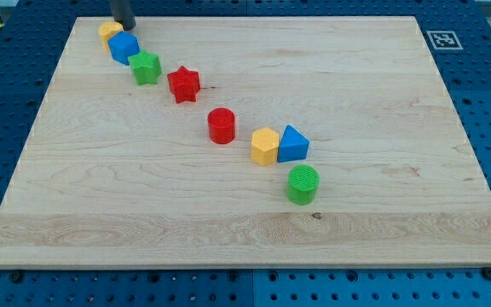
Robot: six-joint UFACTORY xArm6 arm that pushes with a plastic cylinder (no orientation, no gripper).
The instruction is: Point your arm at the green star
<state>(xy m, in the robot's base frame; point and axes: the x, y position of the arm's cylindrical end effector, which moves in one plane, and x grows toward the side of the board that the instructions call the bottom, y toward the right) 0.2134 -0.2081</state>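
Camera view showed my tip, a bare rod without pincer, beyond the green star; approaching past the blue block demanded care.

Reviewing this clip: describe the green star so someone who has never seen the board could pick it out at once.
On the wooden board, a diagonal line of blocks runs from the view's top left. The green star is third along it, after the yellow block and blue block, before the red star. The green cylinder is round; my tip is by the yellow block.
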